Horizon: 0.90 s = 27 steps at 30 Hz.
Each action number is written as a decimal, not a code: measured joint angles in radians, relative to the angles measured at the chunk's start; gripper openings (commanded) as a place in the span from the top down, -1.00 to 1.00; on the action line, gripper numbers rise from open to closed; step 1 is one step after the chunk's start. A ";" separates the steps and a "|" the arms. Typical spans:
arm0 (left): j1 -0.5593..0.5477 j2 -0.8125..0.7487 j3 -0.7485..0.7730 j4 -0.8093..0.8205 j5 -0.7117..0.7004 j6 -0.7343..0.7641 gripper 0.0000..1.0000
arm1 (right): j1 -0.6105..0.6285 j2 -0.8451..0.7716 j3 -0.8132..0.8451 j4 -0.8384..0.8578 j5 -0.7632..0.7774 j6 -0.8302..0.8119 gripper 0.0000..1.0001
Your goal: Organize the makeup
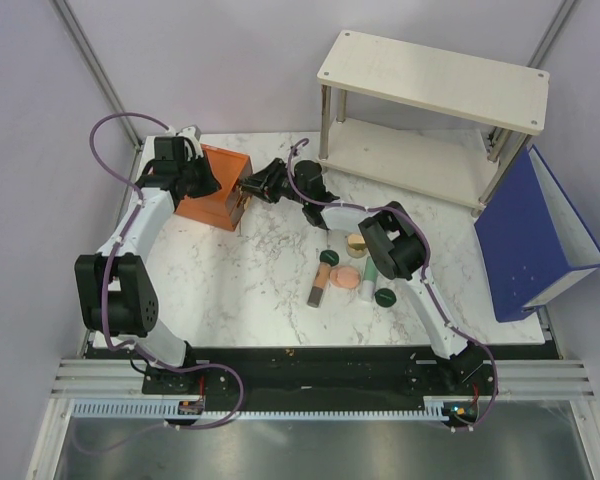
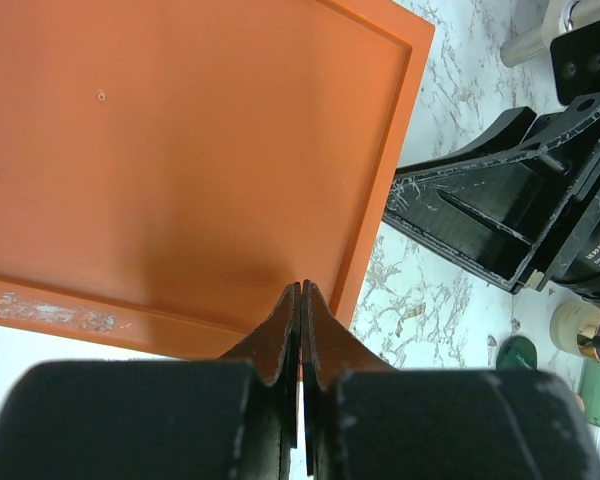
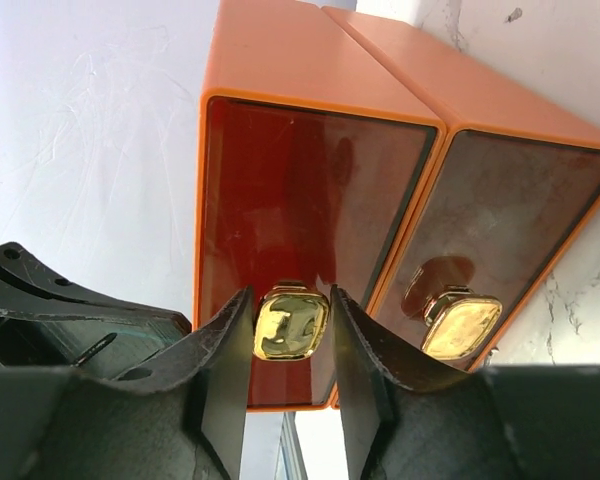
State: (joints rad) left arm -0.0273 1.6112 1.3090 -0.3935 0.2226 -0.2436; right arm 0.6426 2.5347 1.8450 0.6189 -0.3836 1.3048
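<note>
The right gripper [image 3: 291, 300] is narrowed onto a gold knob [image 3: 292, 323]. One finger sits against each side of the knob, which fills the gap between them. The knob belongs to the tinted clear front of a drawer [image 3: 280, 200] in the orange box [image 2: 180, 150]. Just to one side is a second drawer [image 3: 510, 220] with its own knob [image 3: 462, 325], which nothing touches.

The left gripper [image 2: 301, 290] is on the opposite side of the box. Its fingers are pressed together with nothing between them, and the tips rest over the box's flat orange panel close to its raised edge.

The makeup lies on the marble table [image 1: 270, 320], well behind the right gripper and back along that arm beside its elbow.
- The tan-gold jar [image 1: 356, 243] stands upright.
- A dark green disc [image 1: 330, 257] lies just beside the jar and is the piece closest to the gripper.
- The peach-pink compact [image 1: 344, 276] lies flat in the middle of the group.
- The brown-pink stick [image 1: 315, 290] lies on its side. Its long axis runs roughly from the arms' side of the table toward the far side, with the far end leaning slightly toward the compact.
- The mint-green tube [image 1: 368, 282] also lies flat, on the compact's other side. It is nearly parallel to the stick and partly tucked under the arm.
- The second dark green disc [image 1: 384, 296] is the piece farthest from the gripper, near the tube's near end.
</note>
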 measured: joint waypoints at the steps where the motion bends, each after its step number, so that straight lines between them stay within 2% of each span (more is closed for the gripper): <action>1: 0.000 0.001 0.000 -0.003 0.000 0.000 0.96 | 0.000 -0.001 0.002 -0.005 0.000 -0.007 0.34; 2: 0.000 0.001 0.000 -0.006 0.001 0.000 0.97 | 0.001 -0.002 0.003 -0.008 0.001 -0.014 0.55; 7: 0.000 0.003 0.006 -0.030 0.000 0.000 0.97 | 0.003 -0.003 0.010 -0.037 0.012 -0.025 1.00; 18: 0.000 0.024 0.045 -0.092 -0.053 -0.001 0.97 | 0.022 -0.098 0.017 -0.239 0.119 -0.179 1.00; 25: 0.000 0.045 0.072 -0.107 -0.072 -0.002 0.97 | 0.023 -0.203 -0.077 -0.436 0.206 -0.365 1.00; 27: 0.000 0.045 0.073 -0.107 -0.073 -0.003 0.97 | 0.018 -0.208 -0.116 -0.463 0.209 -0.389 0.91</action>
State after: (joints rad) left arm -0.0273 1.6566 1.3823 -0.5003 0.1497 -0.2462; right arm 0.6605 2.3272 1.7290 0.1562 -0.1745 0.9161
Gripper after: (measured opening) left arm 0.022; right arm 0.006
